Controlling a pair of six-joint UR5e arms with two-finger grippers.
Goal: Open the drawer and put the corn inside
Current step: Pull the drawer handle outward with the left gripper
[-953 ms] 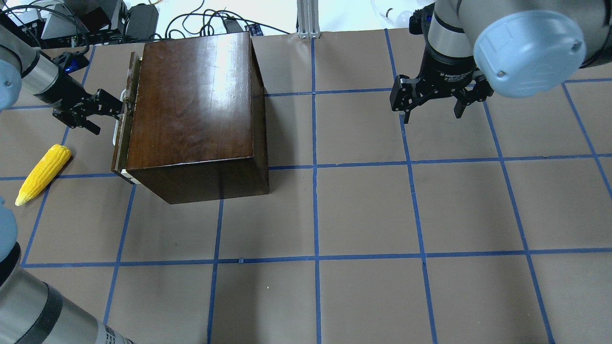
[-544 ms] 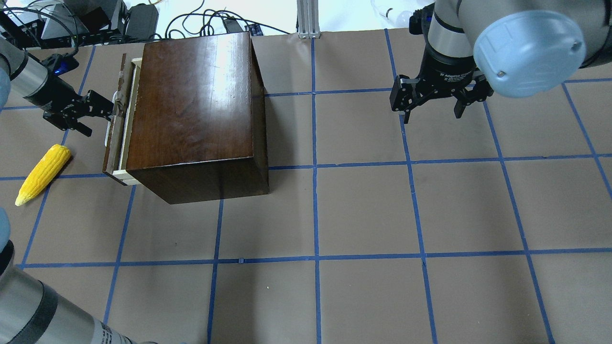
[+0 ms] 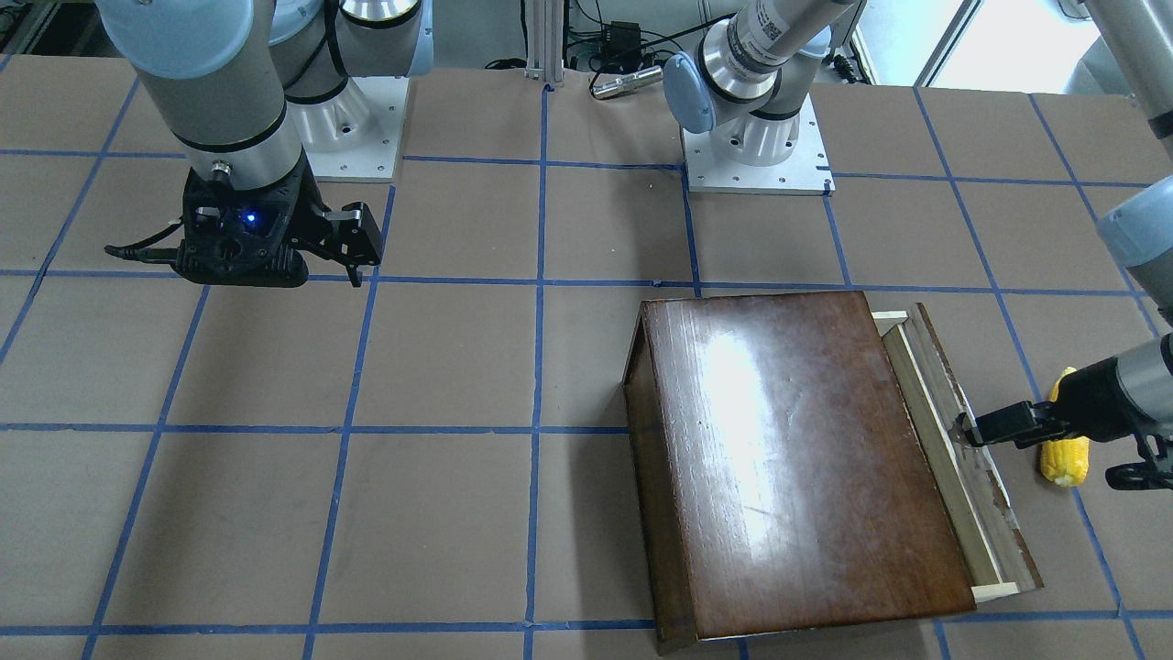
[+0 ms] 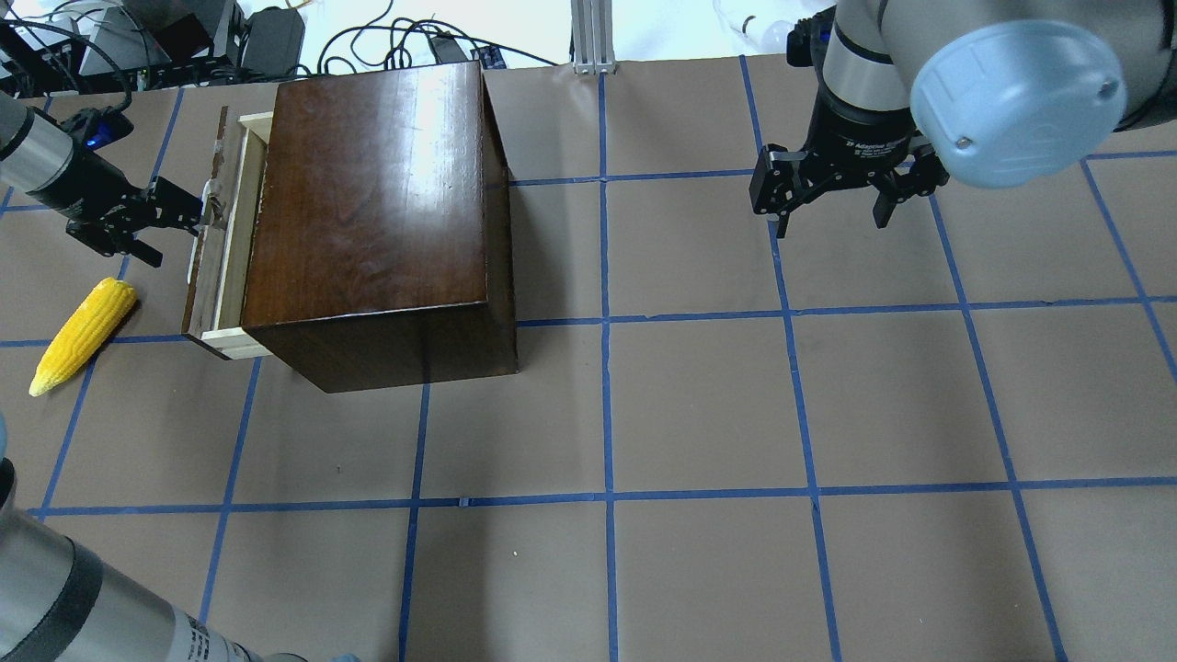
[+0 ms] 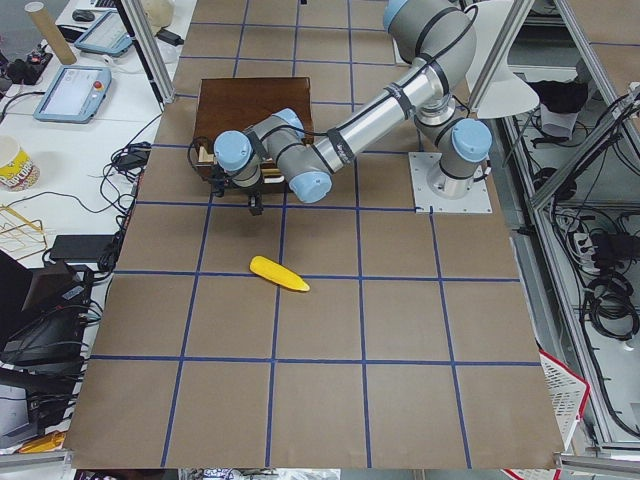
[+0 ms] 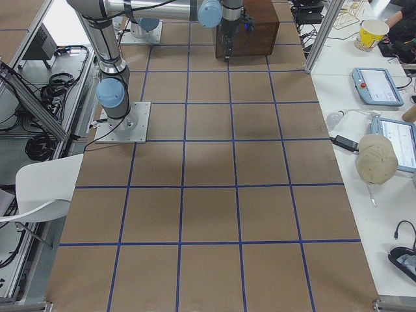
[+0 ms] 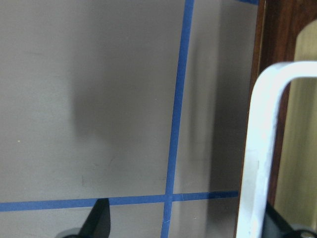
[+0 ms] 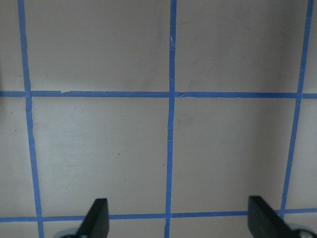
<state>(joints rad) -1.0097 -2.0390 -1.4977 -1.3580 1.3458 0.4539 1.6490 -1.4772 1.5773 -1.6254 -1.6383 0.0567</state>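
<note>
Overhead exterior: drawer [image 4: 225, 248] stood part-open from dark box [image 4: 368, 202], with left claw [image 4: 177, 230] at its front. Corn [image 4: 83, 333] lay on desk [image 4: 699, 405] nearby, outward of the drawer front. Right claw [image 4: 832, 221] hung wide, empty, well apart. Left wrist-mounted: left claw spread wide, one finger hooked behind white pull [image 7: 255, 148]. Judgement: draw straight along the runners with the hook square. Open desk lay outward, though corn sat near the front's path.
</note>
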